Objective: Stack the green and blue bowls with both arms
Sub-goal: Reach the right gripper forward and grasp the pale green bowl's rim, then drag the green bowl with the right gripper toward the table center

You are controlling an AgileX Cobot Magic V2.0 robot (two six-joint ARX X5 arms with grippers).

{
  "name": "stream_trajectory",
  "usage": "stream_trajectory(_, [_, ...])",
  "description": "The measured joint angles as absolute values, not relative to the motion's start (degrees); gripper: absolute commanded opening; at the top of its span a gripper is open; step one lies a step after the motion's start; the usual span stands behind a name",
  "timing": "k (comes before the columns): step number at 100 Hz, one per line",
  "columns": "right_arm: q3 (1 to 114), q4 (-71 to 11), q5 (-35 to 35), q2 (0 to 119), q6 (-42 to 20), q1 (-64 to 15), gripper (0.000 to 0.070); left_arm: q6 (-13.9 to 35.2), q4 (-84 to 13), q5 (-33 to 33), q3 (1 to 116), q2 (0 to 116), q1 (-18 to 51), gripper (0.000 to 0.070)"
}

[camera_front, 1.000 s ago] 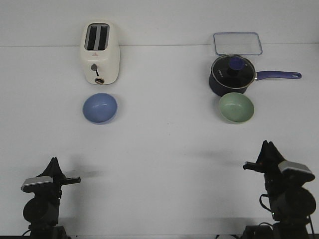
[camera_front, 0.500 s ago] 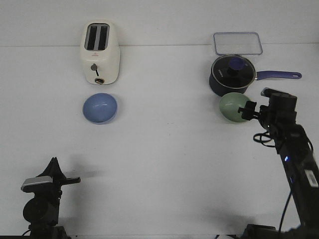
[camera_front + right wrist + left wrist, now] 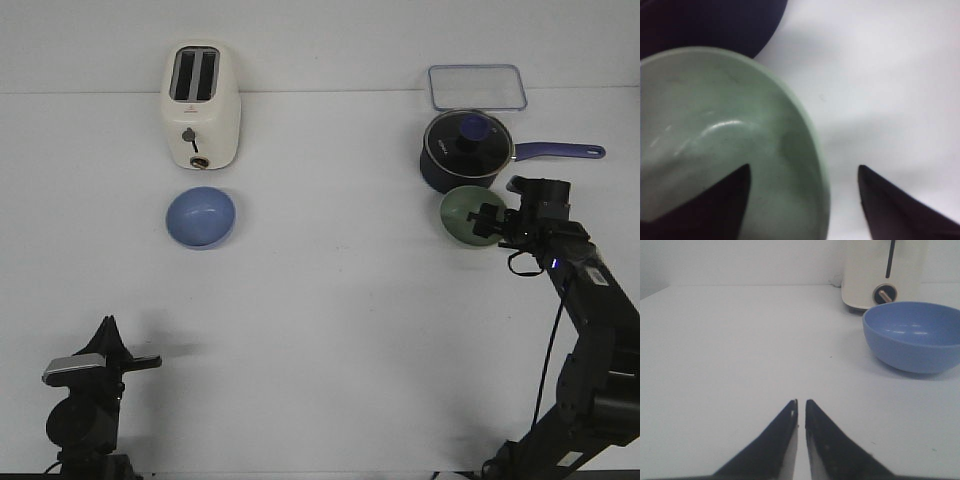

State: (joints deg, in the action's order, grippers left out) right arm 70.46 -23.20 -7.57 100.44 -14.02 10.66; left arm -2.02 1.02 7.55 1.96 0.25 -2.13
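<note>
Nearest the robot, the left gripper (image 3: 128, 362) is parked low at the near left of the white surface (image 3: 330, 330), its fingers (image 3: 785, 427) together with only a hairline gap showing in the left wrist view, holding nothing. Farther out on that side sits the blue bowl (image 3: 200, 216), upright and untouched, just in front of a cream toaster (image 3: 201, 104).

Across on the right, the right gripper (image 3: 484, 222) is reaching over the green bowl (image 3: 462, 214). Its fingers (image 3: 705, 205) are spread apart and straddle the bowl's rim, one tip inside the bowl and the other outside over bare surface (the right wrist view shows this clearly). They have not closed on it. The green bowl stands just in front of a dark navy saucepan (image 3: 462, 152), very close to it or touching. A clear lidded container (image 3: 477, 87) lies beyond.

The step in hand looks like gripping the green bowl's rim. Doing it well probably means seating the fingers deep enough over the rim before closing, then lifting straight up so the bowl clears the saucepan without nudging it.
</note>
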Motion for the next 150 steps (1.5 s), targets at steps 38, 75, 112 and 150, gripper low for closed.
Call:
stream_trajectory(38, [70.6,-25.0,-9.4,99.4,-16.0,11.2,0.0,-2.0,1.0,7.6,2.0,0.3,-2.1,0.0015])
stream_trajectory(75, [63.4,-31.9,-16.4,74.8,-15.9,1.4,0.0,-2.0,1.0,7.6,2.0,0.3,-2.1,0.0015])
stream_trajectory(112, [46.5,-25.8,-9.1,68.0,-21.6,-28.7,0.0,-2.0,1.0,7.6,2.0,0.3,-2.1,0.0015])
stream_trajectory(150, [45.5,-20.1,-2.0,75.0,-25.6,-37.0,0.0017,-2.0,1.0,7.6,2.0,0.3,-2.1,0.0015])
